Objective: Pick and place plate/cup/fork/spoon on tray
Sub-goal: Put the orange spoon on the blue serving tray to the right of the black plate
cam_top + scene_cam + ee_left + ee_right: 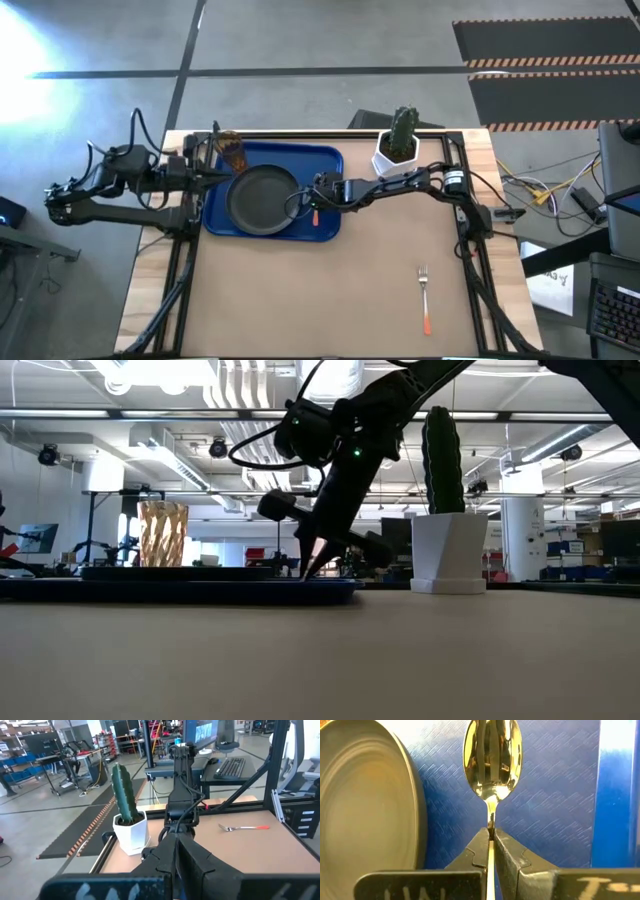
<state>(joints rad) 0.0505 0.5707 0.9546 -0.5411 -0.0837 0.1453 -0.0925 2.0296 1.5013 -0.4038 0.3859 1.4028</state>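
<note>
The blue tray [320,165] lies at the table's far left, with the dark plate [262,198] on it and the amber cup [230,150] standing upright at its far left corner. My right gripper [303,205] is shut on the spoon [492,760] over the tray floor, just right of the plate [365,805]. In the low view its tips [305,572] reach down to the tray [180,590]. The fork [425,297] lies flat on the table, near right. My left gripper [175,870] waits shut at the tray's left edge, holding nothing. My right gripper pinches the spoon's thin neck [491,820], just behind the silver bowl, between its two fingers. The fingers slant down from the table's right and come in across the spoon. The bowl sticks out on the far side of the fingertips over the blue tray floor; whether it rests there I cannot tell.
A white pot with a green cactus [397,145] stands on the table just right of the tray's far corner, beside my right arm. Bare brown tabletop spreads over the near half around the fork [245,827].
</note>
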